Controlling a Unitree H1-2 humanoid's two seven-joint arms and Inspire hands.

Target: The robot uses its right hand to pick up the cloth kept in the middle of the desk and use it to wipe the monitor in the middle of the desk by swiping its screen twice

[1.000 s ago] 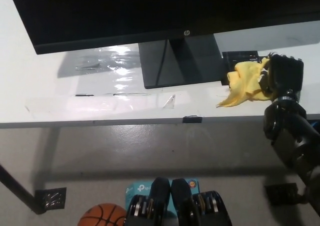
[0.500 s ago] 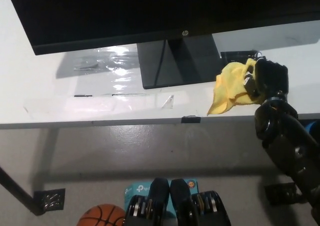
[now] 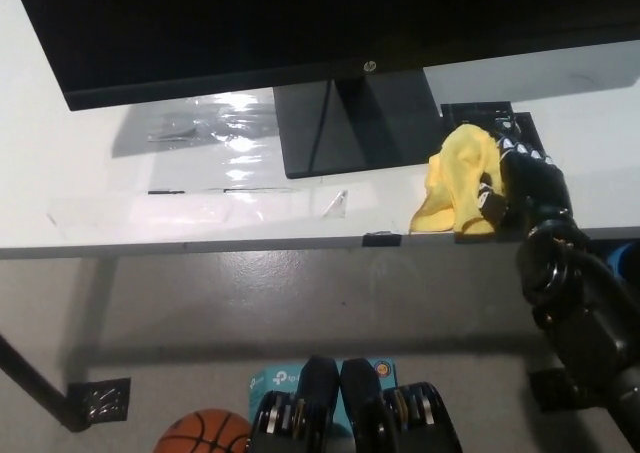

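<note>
I count one black flat-screen monitor (image 3: pixel 300 23) on one white desk (image 3: pixel 80 153), and one crumpled yellow cloth (image 3: pixel 455 188). One black robot hand (image 3: pixel 525 183) is in my view. On the grey floor below I see one orange basketball (image 3: pixel 200 433) and one teal box (image 3: pixel 275 383).

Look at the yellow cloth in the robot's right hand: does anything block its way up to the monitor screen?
Nothing visible does. The right hand holds the cloth near the desk's front edge, right of the monitor stand. The monitor is above it, with only open space between.
</note>
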